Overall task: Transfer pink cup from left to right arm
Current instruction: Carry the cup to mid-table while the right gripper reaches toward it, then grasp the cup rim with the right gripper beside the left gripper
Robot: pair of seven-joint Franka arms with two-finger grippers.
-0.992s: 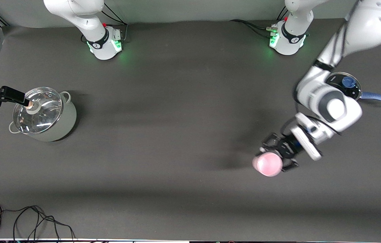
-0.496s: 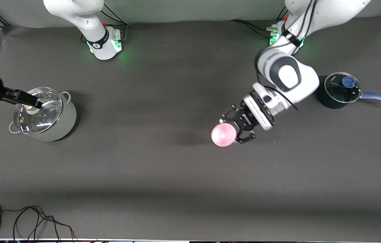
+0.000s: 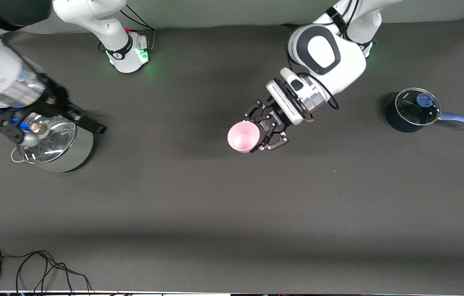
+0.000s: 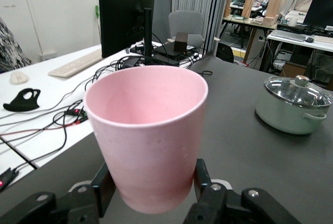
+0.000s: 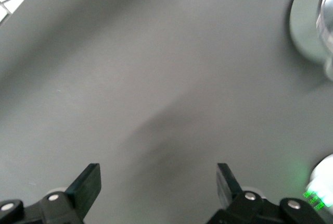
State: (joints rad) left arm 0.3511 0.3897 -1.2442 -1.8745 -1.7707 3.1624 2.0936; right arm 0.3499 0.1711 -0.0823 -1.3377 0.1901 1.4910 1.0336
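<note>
The dark grey table (image 3: 215, 197) carries a lidded steel pot (image 3: 57, 144) at the frame's left edge. A dark saucepan with a blue handle (image 3: 415, 109) stands at the right edge. A black cable (image 3: 30, 267) lies at the lower left corner.

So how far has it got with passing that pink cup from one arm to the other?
Done: the left gripper is shut on the pink cup and holds it in the air over the middle of the table. In hand: carrying it for the handover. Left: the right gripper, open and empty, is above the lidded pot at its own end, so the pass itself has not begun.
</note>
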